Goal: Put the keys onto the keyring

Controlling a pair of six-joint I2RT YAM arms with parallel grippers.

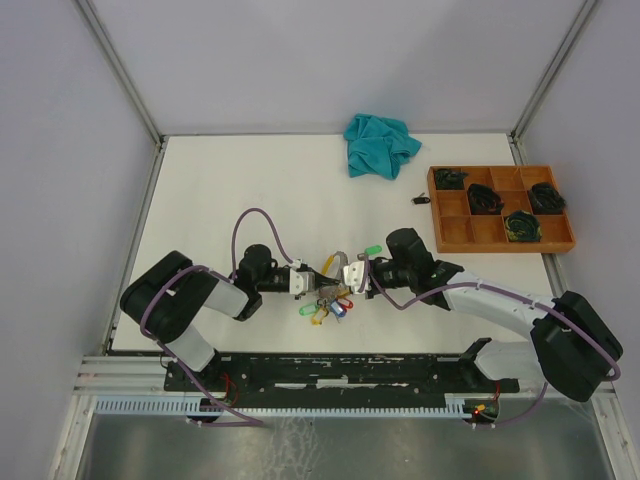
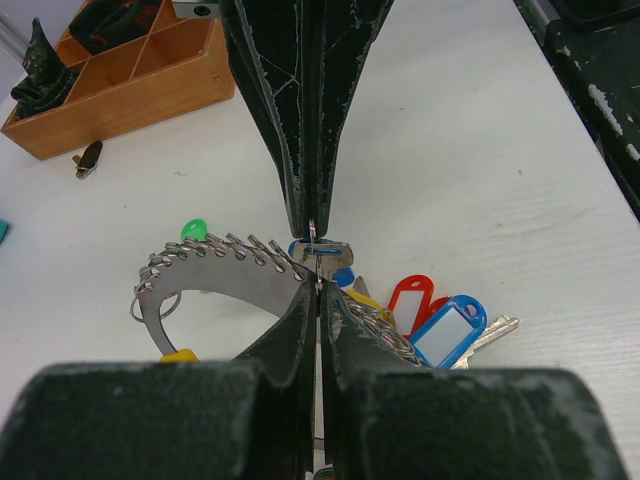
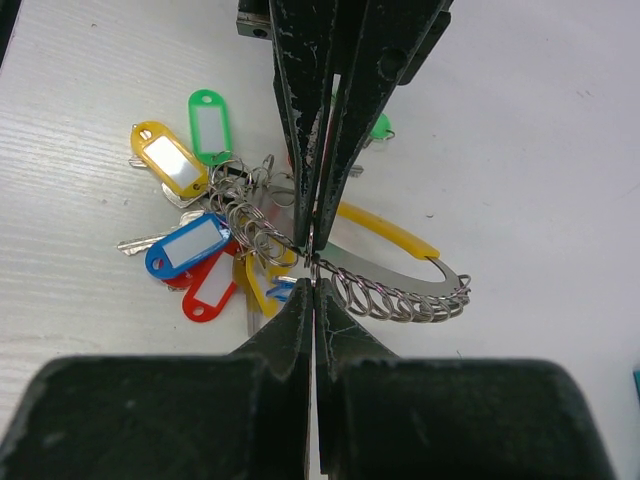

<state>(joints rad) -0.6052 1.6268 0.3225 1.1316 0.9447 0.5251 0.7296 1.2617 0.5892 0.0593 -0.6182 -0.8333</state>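
The keyring [image 3: 395, 276] is a large silver ring with a flat curved band, a yellow sleeve and several small split loops strung along it; it also shows in the left wrist view [image 2: 225, 275]. A bunch of keys [image 3: 190, 245] with blue, red, yellow and green tags hangs from it onto the table [image 1: 328, 306]. My left gripper [image 2: 319, 290] and right gripper [image 3: 314, 285] meet tip to tip, both shut on the thin wire at the same spot. I cannot tell ring wire from split loop there. One green tag [image 1: 374, 250] lies apart behind the ring.
A wooden compartment tray [image 1: 455, 243] with dark items stands at the right. A teal cloth [image 1: 380, 145] lies at the back. A small black piece [image 1: 421, 200] lies left of the tray. The arms' base rail runs along the near edge.
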